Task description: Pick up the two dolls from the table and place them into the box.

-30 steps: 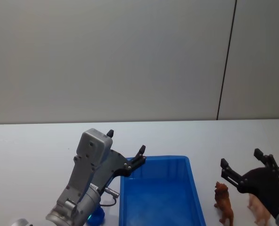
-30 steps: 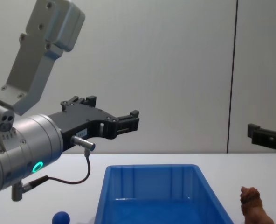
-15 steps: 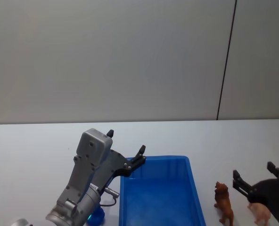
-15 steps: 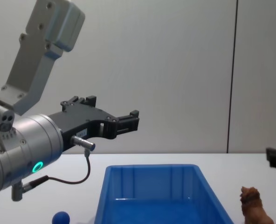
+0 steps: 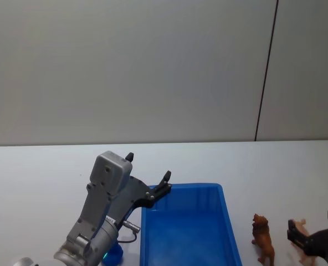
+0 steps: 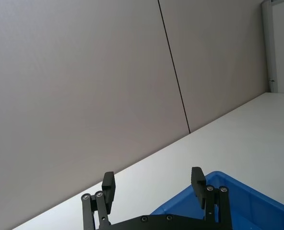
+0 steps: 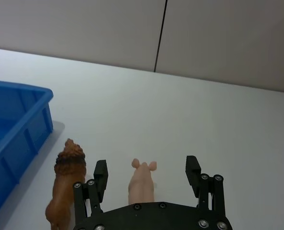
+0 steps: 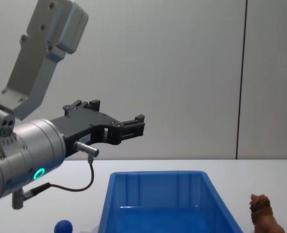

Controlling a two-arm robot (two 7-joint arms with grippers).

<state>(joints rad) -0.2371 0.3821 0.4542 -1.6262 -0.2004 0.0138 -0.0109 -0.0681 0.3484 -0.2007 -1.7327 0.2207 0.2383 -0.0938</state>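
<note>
1. Three toys to log on the white table (image 5: pixel 36 166), going left to right.
2. Noted dark blue toy (image 5: pixel 114 254) with a ball top, standing on the table just left of the box's near corner, partly behind the left arm; untouched.
3. Found left gripper (image 5: pixel 148 167) held high over the box's far-left corner, well clear of the table; fingers spread wide, nothing between them.
4. Recorded blue box (image 5: pixel 186 187) at centre, flat on the table, between the blue toy and the two animal figures.
5. Saw reddish-brown figure (image 5: pixel 262 238) upright just right of the box, apart from its wall.
6. Saw pale pink figure (image 5: pixel 300 226) just beside it on the right; not touching it.
7. Found right gripper (image 7: pixel 147 165) low at the pink figure; fingers released, one on either side, a gap showing on both sides in the right wrist view; one finger stands between the two figures.
</note>
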